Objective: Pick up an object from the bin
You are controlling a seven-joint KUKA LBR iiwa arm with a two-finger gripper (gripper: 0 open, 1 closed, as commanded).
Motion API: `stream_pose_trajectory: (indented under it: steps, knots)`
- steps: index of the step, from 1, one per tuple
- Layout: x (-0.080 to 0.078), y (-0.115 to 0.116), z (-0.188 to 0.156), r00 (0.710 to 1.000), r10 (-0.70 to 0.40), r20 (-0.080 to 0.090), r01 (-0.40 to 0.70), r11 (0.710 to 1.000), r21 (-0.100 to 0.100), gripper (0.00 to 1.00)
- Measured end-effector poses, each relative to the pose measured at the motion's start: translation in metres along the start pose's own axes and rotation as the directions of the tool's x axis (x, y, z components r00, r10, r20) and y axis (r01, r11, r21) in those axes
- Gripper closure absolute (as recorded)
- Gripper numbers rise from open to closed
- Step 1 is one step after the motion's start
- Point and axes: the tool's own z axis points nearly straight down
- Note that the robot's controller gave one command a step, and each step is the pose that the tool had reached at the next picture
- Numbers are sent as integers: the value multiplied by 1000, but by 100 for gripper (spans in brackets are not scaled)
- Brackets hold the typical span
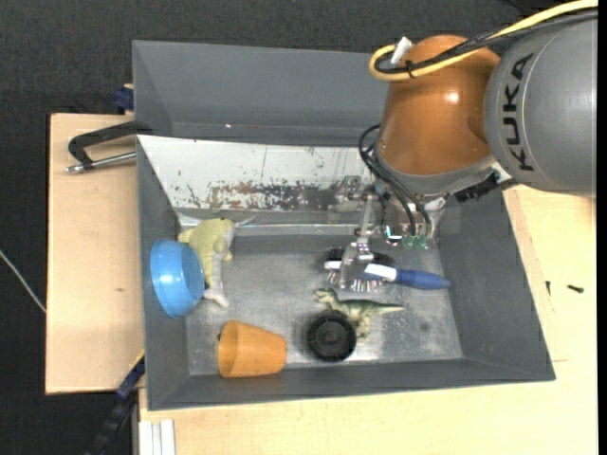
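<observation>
My gripper (358, 271) hangs low over the right middle of the bin floor, under the orange wrist cover. It is right above a blue and white toothbrush (410, 278) that lies flat and points right. Just in front of that lies a small green lizard toy (362, 305), partly under the gripper. A black wheel (331, 337) rests next to the lizard, toward the front wall. Whether the gripper touches the toothbrush or the lizard cannot be made out.
An orange cup (250, 349) lies on its side at the front left. A blue bowl (176, 278) leans on the left wall, with a pale yellow animal figure (214, 250) beside it. The arm enters from the upper right.
</observation>
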Motion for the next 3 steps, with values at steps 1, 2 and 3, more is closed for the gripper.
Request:
stream_pose_trajectory:
  steps: [1, 2, 3]
  knots:
    - [23, -16, 132, 959, -284, 12, 284, 959, 3, 0]
    - [24, -11, 130, 958, -288, 12, 288, 958, -5, 100]
    - [37, 24, -22, 821, -571, 19, 570, 821, 9, 100]
